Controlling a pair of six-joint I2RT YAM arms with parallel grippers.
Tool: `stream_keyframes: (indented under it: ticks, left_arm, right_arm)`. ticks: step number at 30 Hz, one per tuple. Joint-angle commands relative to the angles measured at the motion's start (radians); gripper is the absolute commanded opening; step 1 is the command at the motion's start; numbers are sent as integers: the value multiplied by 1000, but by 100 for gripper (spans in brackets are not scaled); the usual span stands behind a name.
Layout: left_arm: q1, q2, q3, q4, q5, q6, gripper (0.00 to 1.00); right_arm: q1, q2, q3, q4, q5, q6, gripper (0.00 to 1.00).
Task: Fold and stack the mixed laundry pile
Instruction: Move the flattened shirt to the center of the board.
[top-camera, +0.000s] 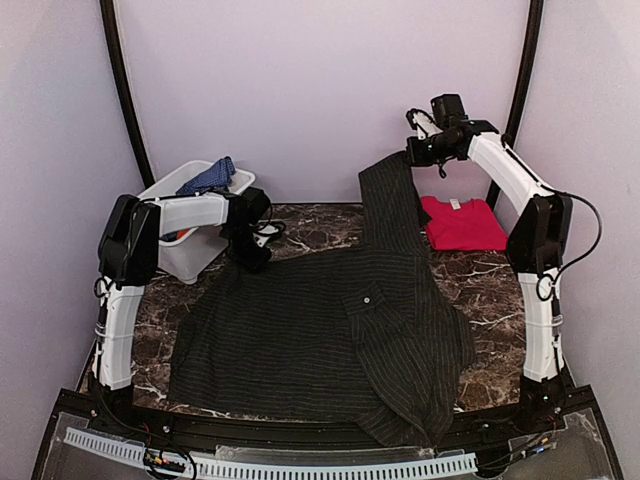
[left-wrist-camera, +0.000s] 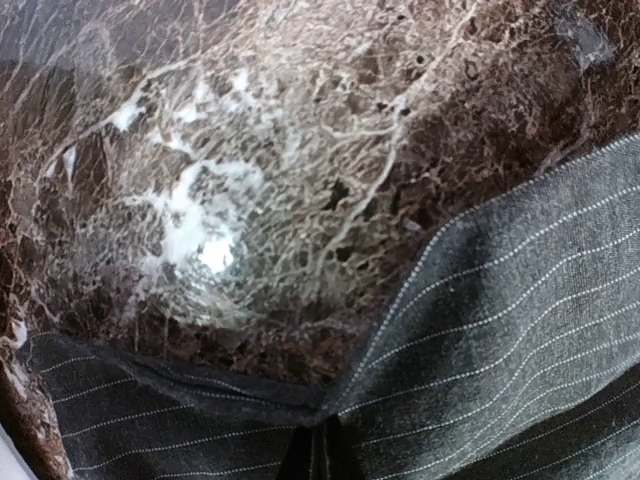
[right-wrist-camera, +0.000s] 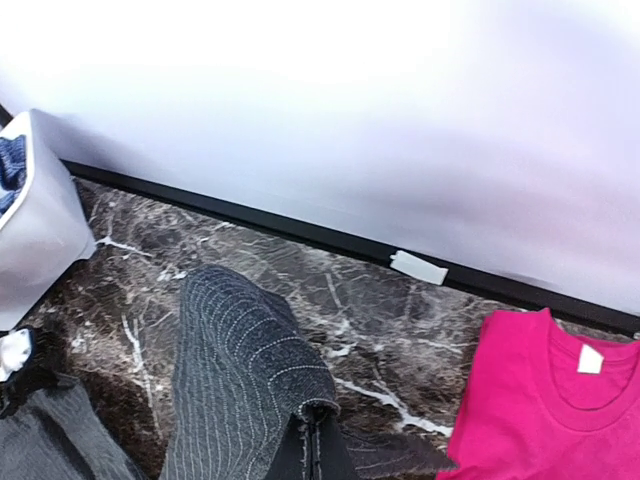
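Two closed grips held the dark charcoal pinstriped button shirt (top-camera: 300, 330), spread on brown marble table (top-camera: 490, 290). L gripper (top-camera: 252, 252) pinched its rear-left edge low; R gripper (top-camera: 412, 157) pinched a rear section aloft.

Robotics lab booth: plain lilac walls (top-camera: 320, 80), curved black frame poles (top-camera: 122, 90), marble-patterned tabletop (top-camera: 490, 290), slotted cable duct (top-camera: 300, 468) along near edge.

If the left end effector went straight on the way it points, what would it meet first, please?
The left end effector, pinching the edge of the pinstriped shirt, points down at the marble tabletop, so it would likely meet that first, though depth is unclear.
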Motion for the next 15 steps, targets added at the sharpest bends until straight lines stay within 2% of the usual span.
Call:
stream_keyframes:
  ticks: [1,3,9,10,11,12,13,15]
  left_arm:
    - [4,-99,-17,85,-38,-93,0]
    - [4,-101,8,122,-40,-105,0]
    - [9,-22,152,178,-211,-182,2]
    - [11,-13,188,175,-221,-184,7]
    - [11,3,210,156,-219,-188,18]
    - [12,7,251,135,-202,-191,26]
    - [11,4,266,125,-186,-196,38]
    - [10,-20,285,103,-110,-200,49]
  right_arm:
    - [-13,57,115,42,70,-19,0]
    - [-14,96,145,64,84,-41,0]
    - [-13,203,184,158,147,-91,0]
    - [-13,212,199,150,144,-90,14]
    - [-13,212,210,132,133,-90,35]
    - [-13,202,208,112,128,-89,55]
    - [-13,180,189,91,126,-85,70]
    - [-14,105,125,43,118,-78,80]
